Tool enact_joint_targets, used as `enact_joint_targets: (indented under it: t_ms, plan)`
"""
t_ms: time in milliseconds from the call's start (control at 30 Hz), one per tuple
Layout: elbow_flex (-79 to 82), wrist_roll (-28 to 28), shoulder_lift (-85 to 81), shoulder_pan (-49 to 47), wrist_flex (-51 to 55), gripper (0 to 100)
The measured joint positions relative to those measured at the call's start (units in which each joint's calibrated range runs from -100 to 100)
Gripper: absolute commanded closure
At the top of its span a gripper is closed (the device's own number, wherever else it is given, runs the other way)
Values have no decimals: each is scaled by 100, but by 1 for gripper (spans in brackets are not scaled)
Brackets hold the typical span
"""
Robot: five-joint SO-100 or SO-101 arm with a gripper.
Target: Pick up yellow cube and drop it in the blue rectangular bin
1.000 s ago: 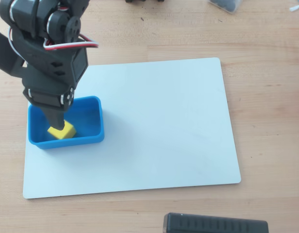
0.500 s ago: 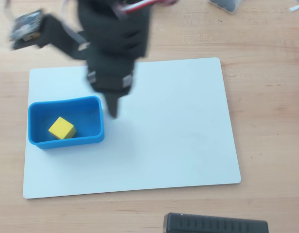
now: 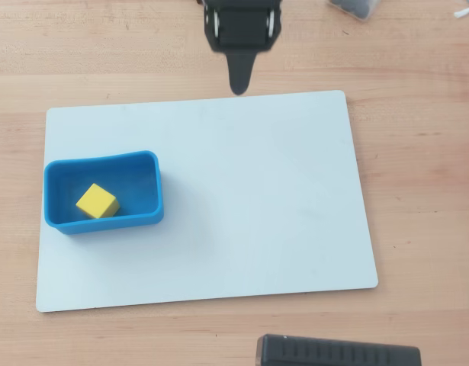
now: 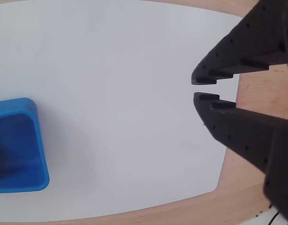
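Yellow cube (image 3: 96,202) sat tilted inside the blue rectangular bin (image 3: 104,224), on its floor. Bin rested on the left part of the white board (image 3: 257,198) in the overhead view, board flat on the wooden worktop (image 3: 417,152). Tool (image 4: 196,88) hung well apart near the board's far edge, empty, tips nearly together with a narrow gap between them.

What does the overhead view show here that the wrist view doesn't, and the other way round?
Only the overhead view shows the whole yellow cube lying inside the blue rectangular bin, the full white board, and a dark object at the bottom edge. Only the wrist view shows the gripper close up, fingertips nearly together with nothing between them. Both show the bin, the board and the wooden table.
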Motion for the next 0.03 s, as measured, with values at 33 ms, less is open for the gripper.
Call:
enact_joint_targets:
  t_ms: [33]
  plan:
    - [350,5,-286,0,-161,100]
